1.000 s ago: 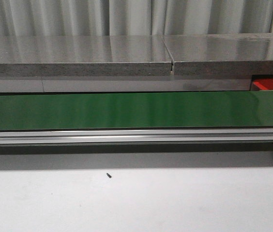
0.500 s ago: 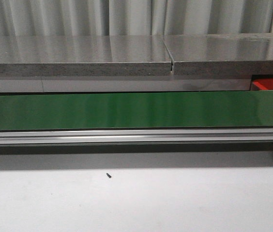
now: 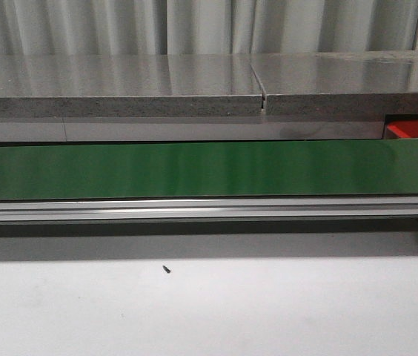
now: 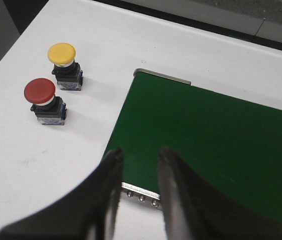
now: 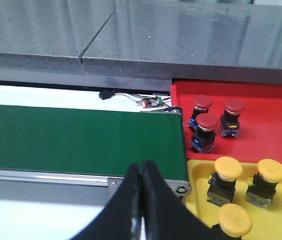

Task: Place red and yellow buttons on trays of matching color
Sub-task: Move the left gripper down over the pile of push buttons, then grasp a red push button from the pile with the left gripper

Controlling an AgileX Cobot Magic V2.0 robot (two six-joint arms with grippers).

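On the white table (image 4: pixel 26 165), a yellow mushroom-head push button (image 4: pixel 63 59) and a red mushroom-head push button (image 4: pixel 43 98) stand upright just beside each other, near the end of the green conveyor belt (image 4: pixel 216 135). The left gripper (image 4: pixel 139 167) hangs slightly parted, holding nothing. The right gripper (image 5: pixel 142 181) is pressed closed and empty, over the belt's other end, beside the red plastic tray (image 5: pixel 271 125) with three red buttons and the yellow plastic tray (image 5: pixel 281 220) with three yellow ones.

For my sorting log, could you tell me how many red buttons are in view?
4: three in the red tray at; one on the white table beside the yellow button.
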